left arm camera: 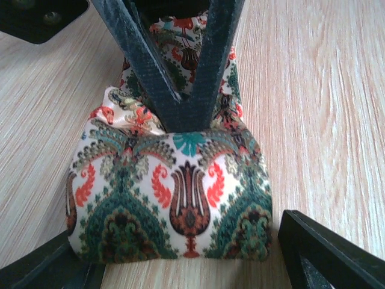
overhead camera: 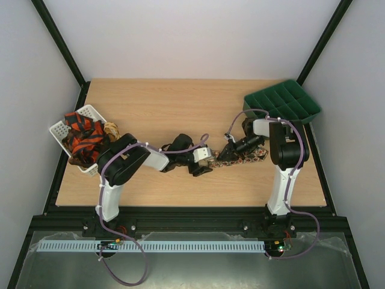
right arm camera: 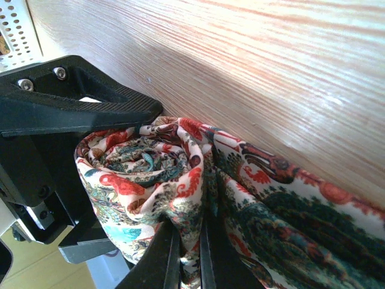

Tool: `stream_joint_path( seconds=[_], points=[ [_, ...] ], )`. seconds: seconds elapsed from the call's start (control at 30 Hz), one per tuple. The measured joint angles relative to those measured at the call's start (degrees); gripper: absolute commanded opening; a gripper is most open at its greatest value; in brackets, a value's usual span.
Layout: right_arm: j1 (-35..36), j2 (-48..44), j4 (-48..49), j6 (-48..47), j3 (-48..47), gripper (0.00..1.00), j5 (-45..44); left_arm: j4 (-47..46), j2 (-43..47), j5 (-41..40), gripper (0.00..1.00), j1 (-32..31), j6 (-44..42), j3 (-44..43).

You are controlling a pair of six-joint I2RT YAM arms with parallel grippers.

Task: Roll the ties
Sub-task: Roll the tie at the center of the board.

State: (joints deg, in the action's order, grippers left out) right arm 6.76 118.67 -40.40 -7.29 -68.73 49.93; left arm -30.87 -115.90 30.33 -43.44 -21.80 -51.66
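Observation:
A tie printed in white, green and red (overhead camera: 243, 158) lies on the table's middle, partly rolled. Its rolled end (right arm camera: 141, 162) bulges in the right wrist view. My right gripper (right arm camera: 189, 256) is shut on a fold of this tie beside the roll; from the left wrist view its fingers (left arm camera: 207, 66) come down in a V onto the cloth. My left gripper (left arm camera: 180, 256) stands open, one finger (left arm camera: 328, 256) on each side of the tie's rolled end (left arm camera: 180, 198), not touching it. More ties, red-orange and black (overhead camera: 84, 137), are heaped in the basket.
A white plastic basket (overhead camera: 59, 129) sits at the table's left edge. A green compartment tray (overhead camera: 283, 99) stands at the back right, just behind the right arm. The two grippers (overhead camera: 204, 158) (overhead camera: 228, 149) nearly touch.

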Motion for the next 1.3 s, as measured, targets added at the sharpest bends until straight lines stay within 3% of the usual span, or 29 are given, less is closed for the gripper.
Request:
stream_joint_path(
  seconds=[0.17, 0.3, 0.47, 0.63, 0.7, 0.9, 1.1, 1.2, 1.3],
  points=[
    [0.4, 0.2, 0.0, 0.1, 0.0, 0.01, 0.3, -3.6, -2.2, -0.3, 0.74, -0.3, 1.4, -0.9],
    [0.7, 0.3, 0.1, 1.0, 0.0, 0.04, 0.5, -3.7, -3.9, 0.0, 0.53, -0.4, 0.2, -3.2],
    [0.9, 0.2, 0.0, 2.1, -0.2, 0.27, 0.3, -2.2, -4.0, 0.8, 0.38, -0.4, -1.9, -3.8],
    [1.6, -1.5, -0.6, 1.4, -0.2, 0.49, -1.4, -1.7, -1.5, 0.0, 0.36, -0.2, -3.2, -0.7],
    [2.0, -3.5, -0.5, 1.1, -0.1, 0.53, -2.8, -0.9, -0.1, -0.1, 0.36, 0.0, -3.4, 0.8],
    [3.9, -9.6, -0.3, 0.7, -0.1, 0.46, -3.5, 0.3, 0.9, -0.1, 0.37, 0.1, -3.6, 1.6],
    [8.6, -9.0, 0.0, 0.8, -0.5, 0.43, -4.2, 0.7, 0.9, 0.1, 0.38, 0.3, -3.6, 1.4],
    [9.4, -7.4, 0.4, 0.5, -0.5, 0.3, -5.3, 0.9, 0.9, 0.1, 0.38, 0.3, -3.7, 1.3],
    [9.4, -5.8, 0.6, 0.3, -0.9, 0.1, -5.5, 1.4, 0.9, 0.1, 0.38, 0.3, -3.8, 1.1]
  ],
)
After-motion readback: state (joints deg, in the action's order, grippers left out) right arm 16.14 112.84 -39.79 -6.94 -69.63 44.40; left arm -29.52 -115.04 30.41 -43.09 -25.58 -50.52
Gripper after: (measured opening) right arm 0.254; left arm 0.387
